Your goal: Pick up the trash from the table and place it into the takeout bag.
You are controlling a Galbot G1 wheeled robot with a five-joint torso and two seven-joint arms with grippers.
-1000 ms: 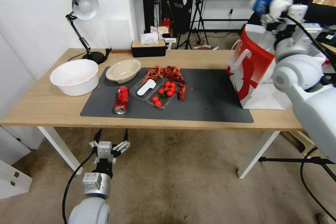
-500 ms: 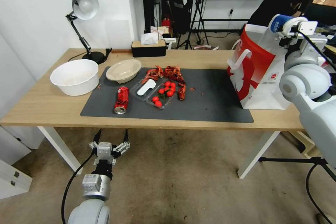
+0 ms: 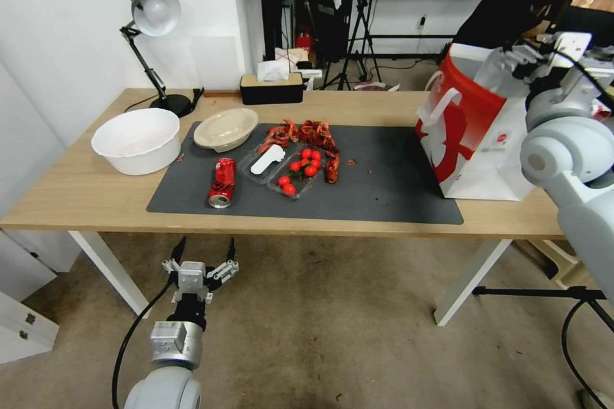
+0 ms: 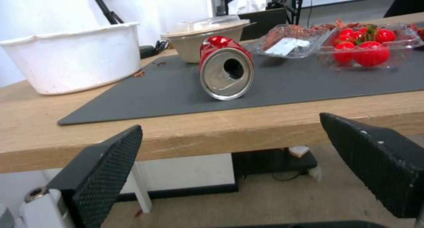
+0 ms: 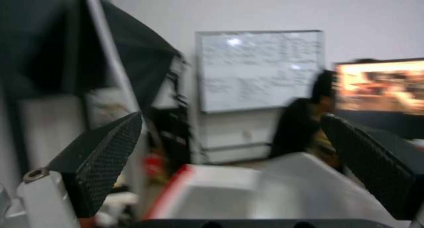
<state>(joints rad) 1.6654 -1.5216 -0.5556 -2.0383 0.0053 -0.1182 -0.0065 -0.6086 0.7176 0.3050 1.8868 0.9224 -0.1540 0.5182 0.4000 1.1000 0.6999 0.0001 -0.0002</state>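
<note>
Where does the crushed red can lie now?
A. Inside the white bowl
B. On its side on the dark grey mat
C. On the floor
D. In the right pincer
B: the crushed red can lies on its side on the dark grey mat, its opened end toward the table's near edge.

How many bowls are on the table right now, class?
2. A big white bowl sits on the bare wood at the table's left end. A shallow beige bowl rests just right of it, at the dark mat's far left corner.
</note>
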